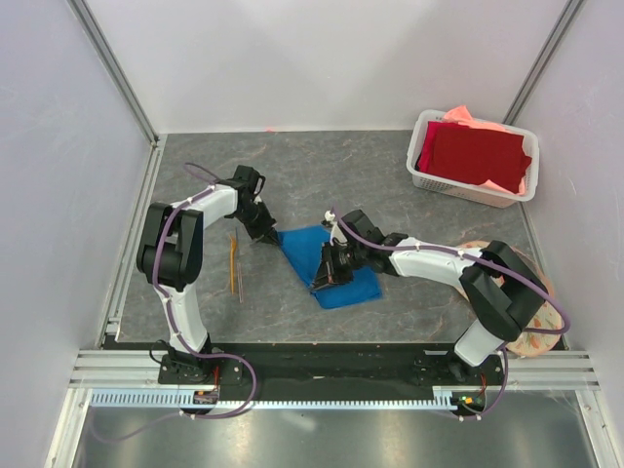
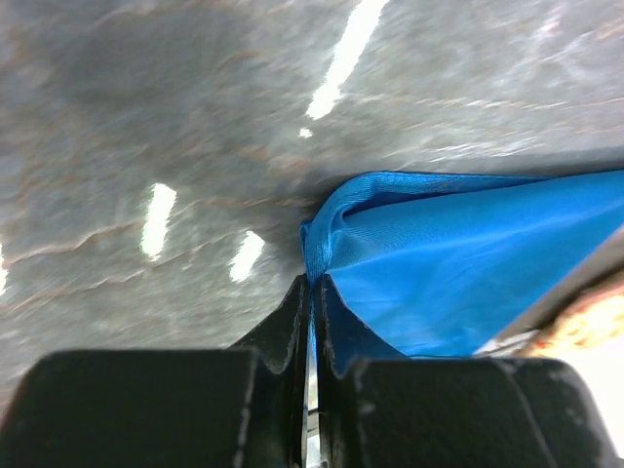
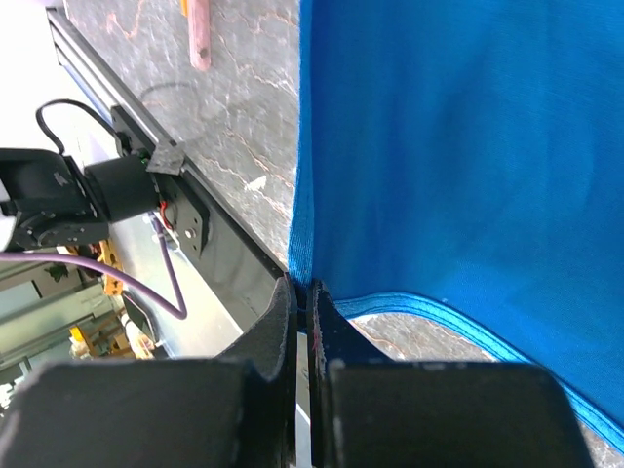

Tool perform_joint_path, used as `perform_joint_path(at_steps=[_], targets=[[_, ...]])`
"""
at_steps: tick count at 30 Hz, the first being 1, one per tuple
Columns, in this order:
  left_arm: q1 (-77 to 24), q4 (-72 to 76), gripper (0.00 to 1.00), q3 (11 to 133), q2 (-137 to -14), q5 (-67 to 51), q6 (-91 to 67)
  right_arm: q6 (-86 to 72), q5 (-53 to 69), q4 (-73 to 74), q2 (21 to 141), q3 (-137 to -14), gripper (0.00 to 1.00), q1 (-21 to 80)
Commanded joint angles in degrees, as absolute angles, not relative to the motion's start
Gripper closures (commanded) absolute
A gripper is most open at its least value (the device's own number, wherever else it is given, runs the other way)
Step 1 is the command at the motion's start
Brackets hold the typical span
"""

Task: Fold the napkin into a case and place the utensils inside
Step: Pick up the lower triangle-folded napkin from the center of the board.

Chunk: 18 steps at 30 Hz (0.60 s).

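The bright blue napkin (image 1: pixel 327 258) lies partly folded on the grey table, between the two arms. My left gripper (image 1: pixel 263 232) is shut on the napkin's left corner (image 2: pixel 317 255), the cloth pinched between the black fingertips. My right gripper (image 1: pixel 322 278) is shut on the napkin's near edge (image 3: pixel 304 263), and the cloth rises as a sheet beyond it. The thin orange-brown utensils (image 1: pixel 234 265) lie on the table left of the napkin, near the left arm; one end of them shows in the right wrist view (image 3: pixel 198 34).
A white basket (image 1: pixel 426 181) with dark red and salmon-pink cloths stands at the back right. A round floral mat (image 1: pixel 531 312) lies under the right arm's elbow. Grey walls enclose three sides; a black rail (image 1: pixel 322 356) runs along the near edge.
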<state>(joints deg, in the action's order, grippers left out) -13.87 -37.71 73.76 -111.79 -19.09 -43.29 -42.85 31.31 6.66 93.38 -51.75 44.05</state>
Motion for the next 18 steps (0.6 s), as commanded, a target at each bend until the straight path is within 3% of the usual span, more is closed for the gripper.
perform_joint_path(at_steps=[1,11,18], targets=[[-13.5,-41.6,0.96,74.9,-106.1,-12.0,-38.1,-41.9,35.6,4.1,93.6,-49.7,1.0,45.9],[-13.5,-50.4,0.98,73.3,-96.9,-3.6,-39.4,-48.1,38.4,-6.3,98.9,-51.2,1.0,53.6],[-14.0,-54.3,0.98,75.9,-98.8,1.0,-41.0,-53.2,40.1,-14.7,98.7,-47.3,1.0,54.2]])
